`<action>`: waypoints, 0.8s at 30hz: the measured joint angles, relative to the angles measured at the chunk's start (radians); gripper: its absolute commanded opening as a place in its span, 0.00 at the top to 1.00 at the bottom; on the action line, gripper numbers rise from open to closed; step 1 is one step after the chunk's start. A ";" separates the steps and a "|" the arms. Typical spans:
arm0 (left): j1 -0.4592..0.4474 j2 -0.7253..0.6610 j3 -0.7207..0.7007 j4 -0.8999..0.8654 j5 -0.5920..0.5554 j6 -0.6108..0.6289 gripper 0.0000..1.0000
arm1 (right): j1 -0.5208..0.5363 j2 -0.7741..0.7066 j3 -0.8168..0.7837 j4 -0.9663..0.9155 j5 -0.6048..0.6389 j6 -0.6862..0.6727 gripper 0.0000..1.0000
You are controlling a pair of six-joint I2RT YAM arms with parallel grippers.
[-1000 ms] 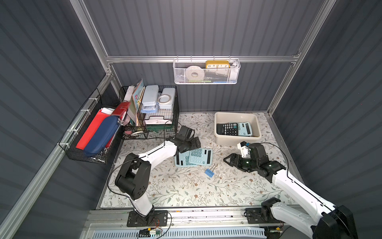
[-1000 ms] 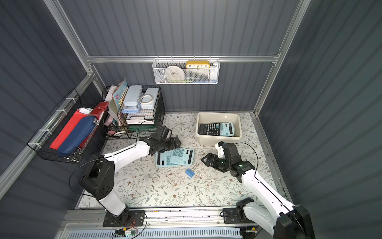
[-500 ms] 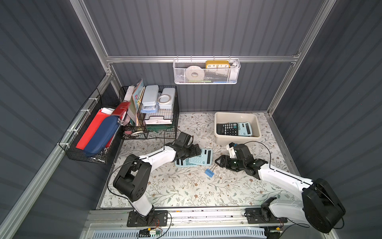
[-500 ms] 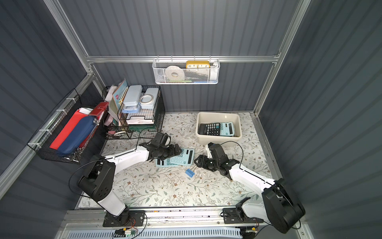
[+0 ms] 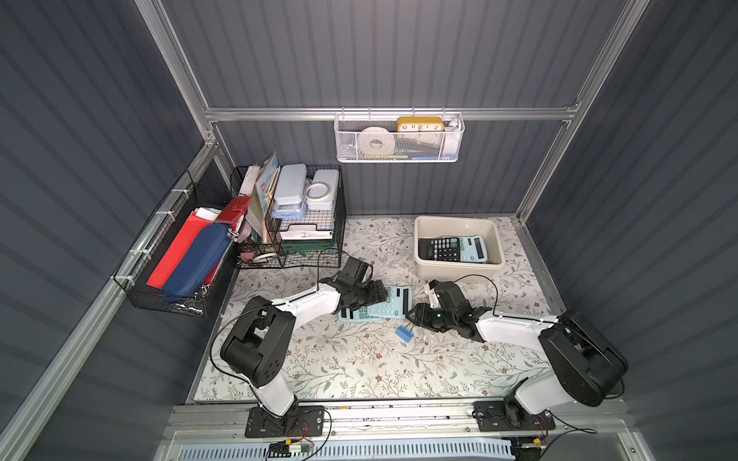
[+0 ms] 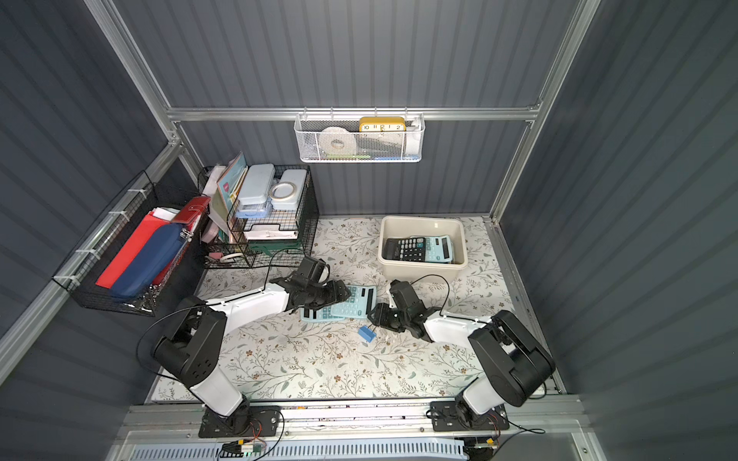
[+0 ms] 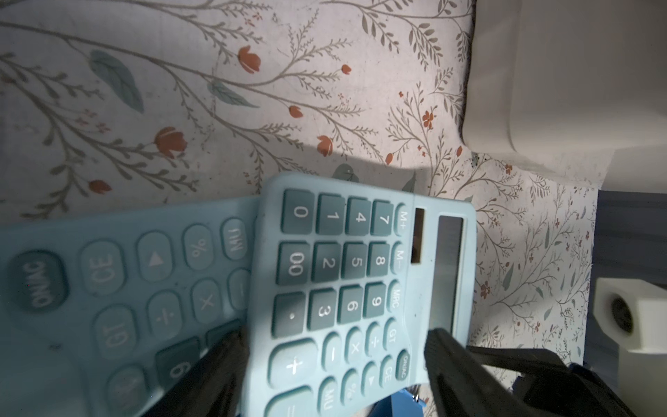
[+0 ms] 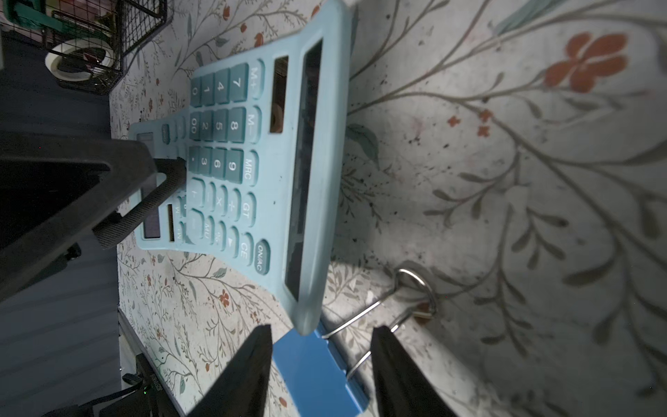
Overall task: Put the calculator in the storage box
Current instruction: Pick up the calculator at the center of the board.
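Enclosure of dark grey ribbed wall panels (image 5: 359, 52) framed by aluminium rails (image 5: 279, 114). Floor: floral-patterned mat (image 5: 359, 367). A white mesh basket (image 5: 347, 147) hangs from the rear rail; a black wire organiser (image 5: 338, 223) stands in the left rear corner.

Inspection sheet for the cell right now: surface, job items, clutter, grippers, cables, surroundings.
Surface: floral-print mat, dirt specks.
Job's things: upper light blue plastic calculator lies across lower blue calculator; cream plastic storage box holds black calculator and third blue calculator.
Clutter: blue binder clip on mat.
Grippers: left gripper open, fingers astride upper calculator; right gripper open astride clip.
Cables: black left-wrist cable and black right-wrist cable loop free.
Surroundings: black wire baskets, white mesh basket, stocked.
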 measured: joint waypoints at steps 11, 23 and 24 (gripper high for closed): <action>0.000 0.010 -0.011 0.015 0.008 0.004 0.23 | 0.006 0.109 0.024 0.130 -0.019 0.034 0.58; 0.006 -0.002 -0.013 -0.003 0.006 0.023 0.22 | 0.006 0.042 0.011 0.191 -0.013 0.059 0.92; 0.006 -0.008 -0.013 -0.006 0.007 0.023 0.22 | 0.008 0.019 0.003 0.185 -0.009 0.058 0.94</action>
